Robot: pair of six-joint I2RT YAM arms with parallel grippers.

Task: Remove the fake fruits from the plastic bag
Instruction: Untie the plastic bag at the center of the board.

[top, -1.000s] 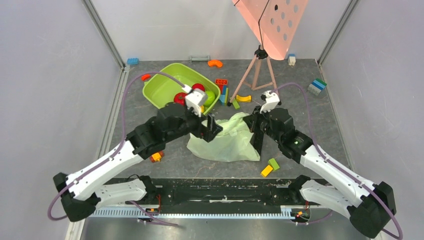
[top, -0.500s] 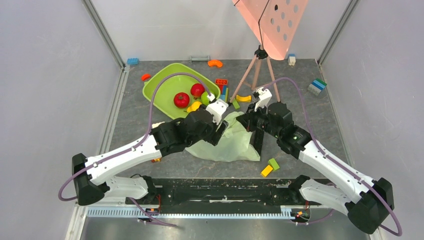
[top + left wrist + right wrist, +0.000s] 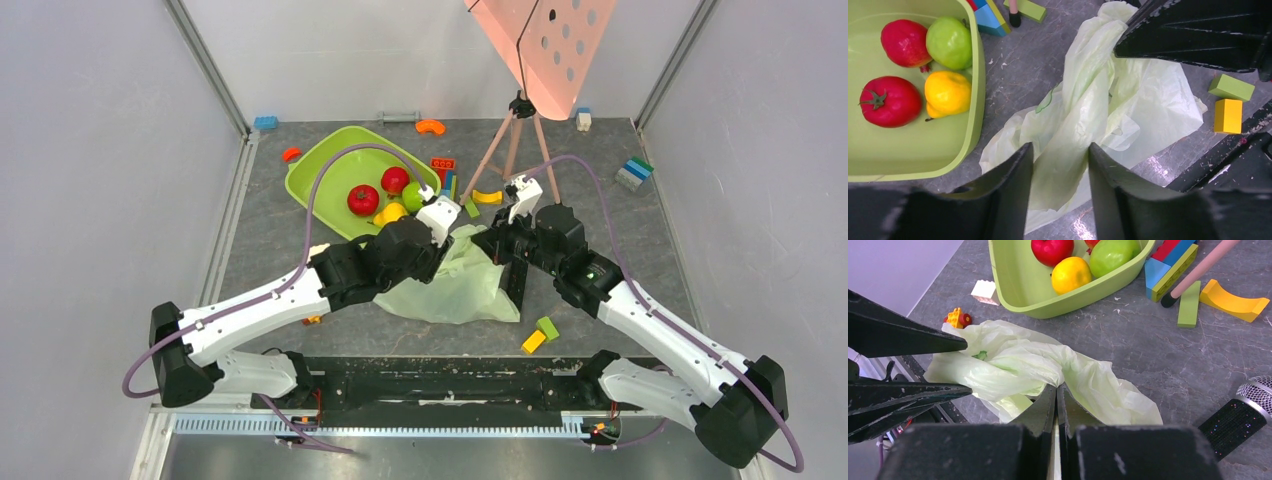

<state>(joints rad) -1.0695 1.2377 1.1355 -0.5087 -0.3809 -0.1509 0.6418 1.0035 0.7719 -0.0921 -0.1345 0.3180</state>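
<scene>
Left gripper (image 3: 1060,148): the jaws stand about halfway in with a clear gap between them. A raised fold of the plastic bag (image 3: 1128,95) lies in that gap, and the wrist view shows no pinch on the film yet. Right gripper (image 3: 1056,390): the jaws are pressed together on a bunched ridge of the same bag, which fans out ahead of the tips and to both sides.

Bag handling, judged: a near weightless, limp, crinkly, slick film. It would slip out of a shallow bite and could tear if the two arms pull hard against each other. The best hold is a gathered fold or a handle, several layers thick, not a single sheet. No bulge shows under the film, so whether any fruit remains inside cannot be told.

Further out, left of the left jaws, the lime tub (image 3: 977,95) holds the round green fruit (image 3: 949,42) beside a red apple (image 3: 903,42), a tomato (image 3: 889,101) and a yellow pear (image 3: 948,92). That fruit looks light, hard and glossy, and likely to roll.

Against one second ago: the left gripper has come down lower over the bag, its jaws narrowing from wide. The right gripper stays shut and has drawn its edge of the bag up, so the bag stands more bunched.
</scene>
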